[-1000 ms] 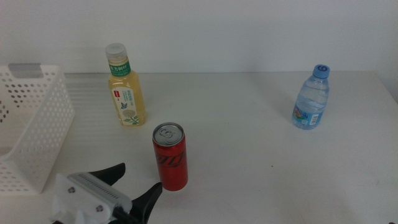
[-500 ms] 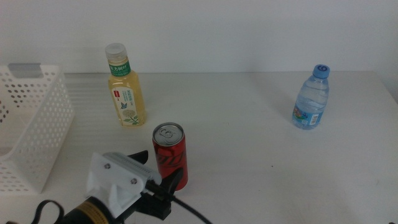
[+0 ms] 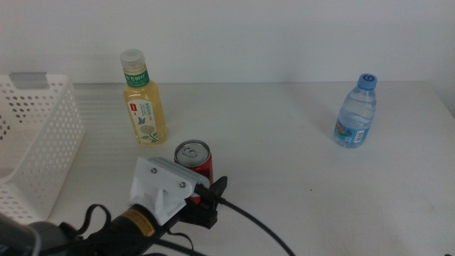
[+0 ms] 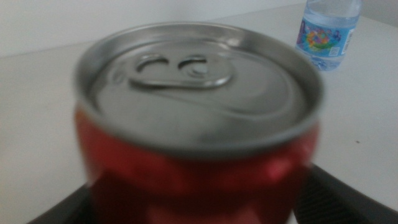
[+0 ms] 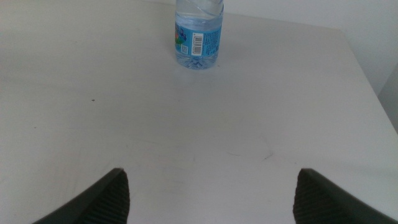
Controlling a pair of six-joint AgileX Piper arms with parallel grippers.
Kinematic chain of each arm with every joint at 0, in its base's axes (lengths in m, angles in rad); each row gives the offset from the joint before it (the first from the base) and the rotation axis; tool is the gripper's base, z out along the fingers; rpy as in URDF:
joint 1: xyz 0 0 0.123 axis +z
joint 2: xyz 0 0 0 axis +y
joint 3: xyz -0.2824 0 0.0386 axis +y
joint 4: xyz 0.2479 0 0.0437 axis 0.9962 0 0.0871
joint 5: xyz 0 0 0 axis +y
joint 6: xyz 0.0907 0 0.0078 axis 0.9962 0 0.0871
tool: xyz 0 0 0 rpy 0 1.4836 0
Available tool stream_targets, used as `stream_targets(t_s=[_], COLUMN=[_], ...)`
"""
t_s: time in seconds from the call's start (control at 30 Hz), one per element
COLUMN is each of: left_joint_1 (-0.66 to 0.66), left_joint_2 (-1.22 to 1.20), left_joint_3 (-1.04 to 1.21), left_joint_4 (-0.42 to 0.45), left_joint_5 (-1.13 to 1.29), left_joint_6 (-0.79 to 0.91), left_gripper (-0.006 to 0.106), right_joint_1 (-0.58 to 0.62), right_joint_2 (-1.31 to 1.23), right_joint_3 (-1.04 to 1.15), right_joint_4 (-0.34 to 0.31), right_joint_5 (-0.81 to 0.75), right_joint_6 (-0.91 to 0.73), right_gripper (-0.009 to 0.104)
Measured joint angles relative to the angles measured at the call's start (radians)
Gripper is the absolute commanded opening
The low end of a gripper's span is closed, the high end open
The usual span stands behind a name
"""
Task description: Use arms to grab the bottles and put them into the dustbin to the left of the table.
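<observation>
- Middle view: three drinks stand up on the table. There is one red can, one yellow-drink bottle and one small water bottle.
- One white dustbin with round holes sits at the left side of the table.
- One arm comes in from the left. Its white housing covers most of the left gripper. The red can is right at the gripper, with one dark fingertip poking out just beside the can's right side.
- The yellow-drink bottle is past the can, farther from the fingers. The water bottle is well apart, far off to the right.
- Left wrist view: the red can fills almost the whole picture and looks blurry. It sits between the two dark jaws, one on each side of it. The jaws are spread wide with the can in the gap, but I cannot tell if they touch it.
- One water bottle shows far behind the can.
- Right wrist view: the right gripper hangs over bare table with its two jaws spread wide, holding nothing.
- One water bottle stands well ahead of the fingers.
</observation>
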Motion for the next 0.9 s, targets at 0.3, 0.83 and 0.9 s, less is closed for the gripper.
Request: stream_targets(t_s=[0.3, 0.83, 0.9], left_joint_1=[0.0, 0.0, 0.0], left_joint_2=[0.074, 0.04, 0.013], left_joint_3=[-0.08, -0.086, -0.086], left_joint_4=[-0.016, -0.018, -0.003], left_joint_5=[0.0, 0.074, 0.108], left_joint_6=[0.0, -0.011, -0.013], left_gripper=[0.09, -0.005, -0.005], right_joint_1=[0.0, 0.0, 0.0], right_joint_2=[0.0, 0.0, 0.0], right_joint_3=[0.0, 0.0, 0.0], right_joint_4=[0.0, 0.0, 0.0], right_joint_5=[0.0, 0.0, 0.0], right_joint_6=[0.0, 0.0, 0.0], right_gripper=[0.074, 0.074, 0.074])
